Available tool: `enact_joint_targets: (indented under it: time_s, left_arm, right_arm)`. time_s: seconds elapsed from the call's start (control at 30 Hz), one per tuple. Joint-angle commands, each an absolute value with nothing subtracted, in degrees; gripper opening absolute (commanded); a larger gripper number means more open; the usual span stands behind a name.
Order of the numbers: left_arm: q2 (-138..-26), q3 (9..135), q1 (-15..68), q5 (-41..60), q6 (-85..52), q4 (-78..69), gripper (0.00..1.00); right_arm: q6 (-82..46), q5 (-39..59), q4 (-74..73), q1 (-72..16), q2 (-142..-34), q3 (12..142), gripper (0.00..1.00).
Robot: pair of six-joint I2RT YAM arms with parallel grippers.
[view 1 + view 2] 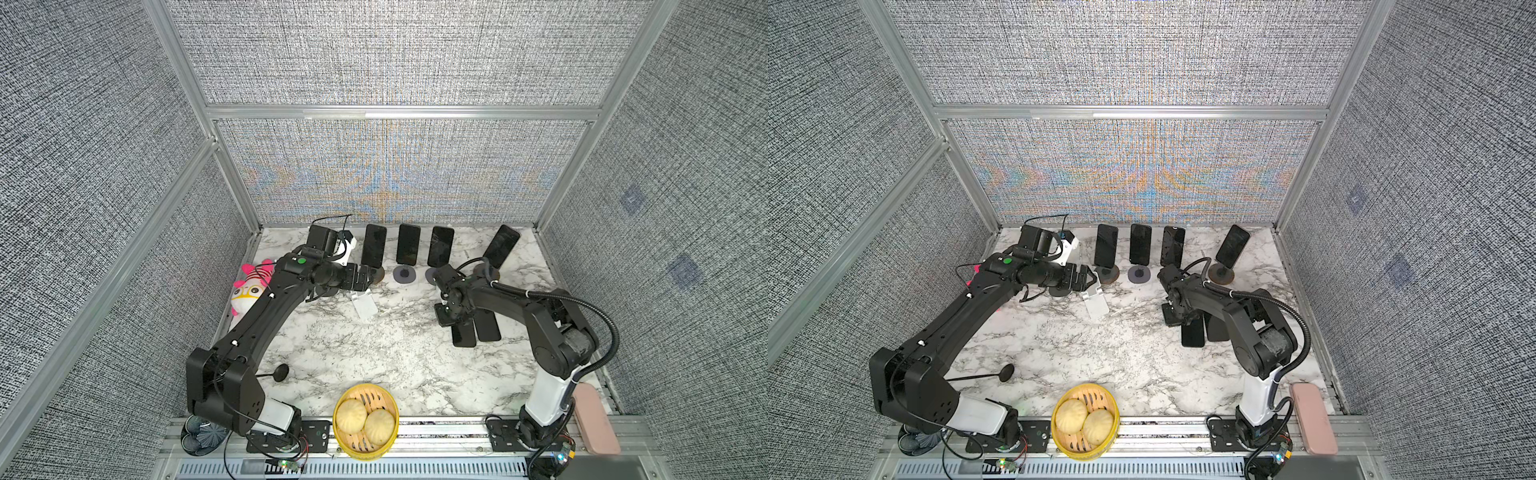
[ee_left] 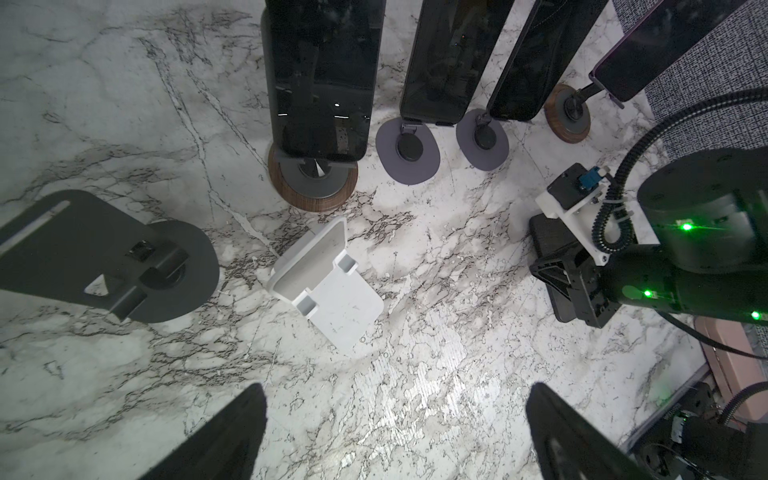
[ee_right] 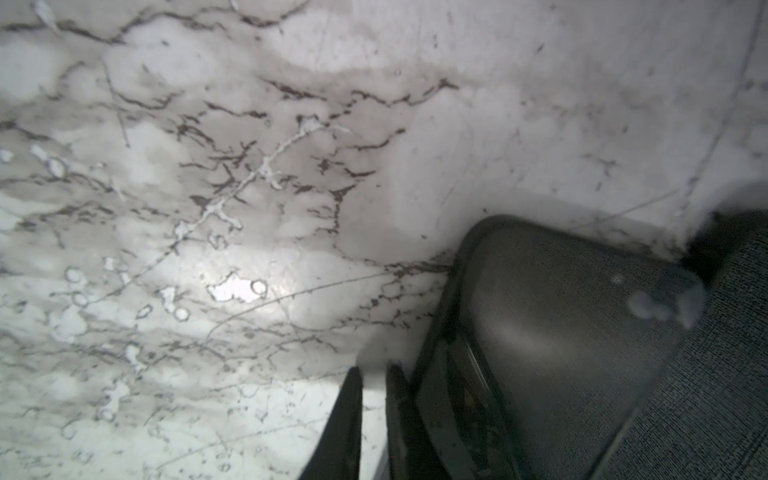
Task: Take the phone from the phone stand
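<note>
- Steamer basket (image 1: 365,387) with two buns (image 1: 351,417) sits at the bottom centre of both top views. A pink case (image 1: 594,419) lies at the lower right, and a black spoon (image 1: 280,372) lies at the lower left on the marble table (image 1: 374,353).
- Right gripper (image 1: 446,318) hangs low over the table, right of centre. In the right wrist view its fingers (image 3: 349,419) stand almost together, with only a slit of marble between them, and they grip nothing.
- Two flat phones (image 1: 464,338) lie on the table by that gripper, partly under the arm. The right wrist view shows one just beside a finger.
- Left gripper (image 1: 366,277), left of centre, has its jaws spread wide and holds nothing. It hovers by a white stand (image 1: 365,307), with a black stand (image 2: 124,266) near it.
- Plush toy (image 1: 249,286) lies at the table's left edge, partly behind the left arm.
- Farthest off, a row of phones stands along the back wall.
  - The leftmost phone (image 1: 374,247) leans on a wood-rimmed stand (image 1: 379,275), just beyond the left gripper.
  - Two middle phones (image 1: 408,244) rest on grey stands (image 1: 405,275).
  - The tilted phone (image 1: 501,246) at the right end sits on a second wooden stand (image 1: 489,272).
</note>
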State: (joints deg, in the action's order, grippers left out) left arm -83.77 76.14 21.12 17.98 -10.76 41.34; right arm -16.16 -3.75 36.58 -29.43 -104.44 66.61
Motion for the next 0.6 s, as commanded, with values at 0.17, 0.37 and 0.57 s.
enact_joint_targets:
  time_s: [0.17,0.37,0.57]
  left_arm:
    - [-83.6,76.0,20.9,17.9,-10.5,41.4,0.99]
    - [-83.8,76.1,20.8,18.1,-10.6,41.5,0.99]
    - [-84.0,76.1,20.7,18.3,-10.7,41.4,0.99]
  right_arm:
    - [-17.4,-1.4,42.3,-33.5,-97.8,65.4,0.16]
    - [-22.3,2.6,45.5,-35.7,-92.2,58.0,0.16]
    - [-23.6,3.3,44.4,-35.4,-91.1,52.5,0.16]
